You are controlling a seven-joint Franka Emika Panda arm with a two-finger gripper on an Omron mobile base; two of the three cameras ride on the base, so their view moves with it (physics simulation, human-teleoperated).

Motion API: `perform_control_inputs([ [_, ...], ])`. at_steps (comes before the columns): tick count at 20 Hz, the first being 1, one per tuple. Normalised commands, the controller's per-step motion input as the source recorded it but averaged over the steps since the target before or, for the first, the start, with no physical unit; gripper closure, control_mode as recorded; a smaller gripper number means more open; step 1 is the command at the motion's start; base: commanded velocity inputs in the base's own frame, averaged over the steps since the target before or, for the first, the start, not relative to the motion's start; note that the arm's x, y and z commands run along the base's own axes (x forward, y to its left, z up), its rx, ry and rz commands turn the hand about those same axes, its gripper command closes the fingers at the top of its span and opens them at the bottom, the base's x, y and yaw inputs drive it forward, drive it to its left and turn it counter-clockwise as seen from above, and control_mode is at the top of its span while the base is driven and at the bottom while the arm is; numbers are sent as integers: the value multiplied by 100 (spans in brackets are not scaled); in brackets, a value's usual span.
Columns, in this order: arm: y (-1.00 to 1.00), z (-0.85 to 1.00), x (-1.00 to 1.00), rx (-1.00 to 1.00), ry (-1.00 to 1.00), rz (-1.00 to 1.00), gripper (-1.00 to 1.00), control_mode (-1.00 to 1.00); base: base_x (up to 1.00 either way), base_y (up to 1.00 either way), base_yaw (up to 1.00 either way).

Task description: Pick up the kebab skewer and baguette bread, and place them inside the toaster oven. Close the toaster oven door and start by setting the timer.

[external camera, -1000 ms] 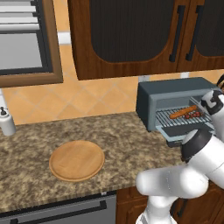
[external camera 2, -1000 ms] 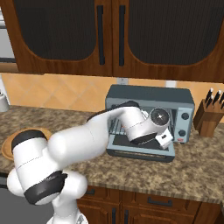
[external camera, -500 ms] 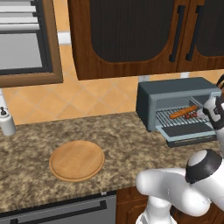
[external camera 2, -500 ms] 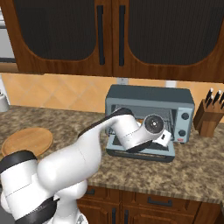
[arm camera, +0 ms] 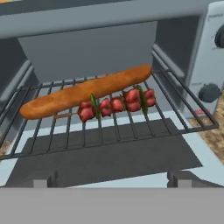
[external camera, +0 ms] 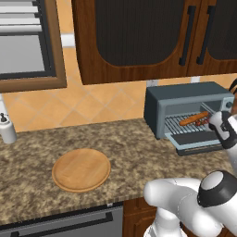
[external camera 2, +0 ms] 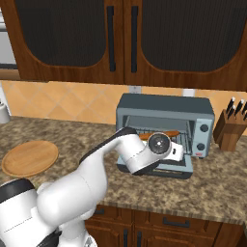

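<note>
- My pincer (arm camera: 109, 183) hangs released and empty at lower centre, tips just before the oven (external camera 2: 164, 108).
- Bread (arm camera: 85, 92) and skewer (arm camera: 114, 104) lie touching, mid-frame on the rack.
- Door (arm camera: 103, 164) lies dropped flat: stiff, hinged, probably light; I would lift its front edge.

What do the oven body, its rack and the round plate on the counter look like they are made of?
Toaster oven: painted or brushed metal, judging by its flat blue-grey panels. Rack: bare metal wire, thin grey bars. Round plate: wood, light brown with faint grain and a matte look.
</note>
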Motion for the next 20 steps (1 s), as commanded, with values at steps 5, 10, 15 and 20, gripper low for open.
perform_control_inputs([
  [5, 0, -23, -1, 0, -7, 0, -100, -100, 0, 0, 0],
  [10, 0, -5, 0, 0, -5, -1, -100, -100, 0, 0, 0],
  [15, 3, -1, 3, -1, -2, -1, -100, -100, 0, 0, 0],
  [20, 14, -1, 2, -8, -2, 8, -100, -100, 0, 0, 0],
])
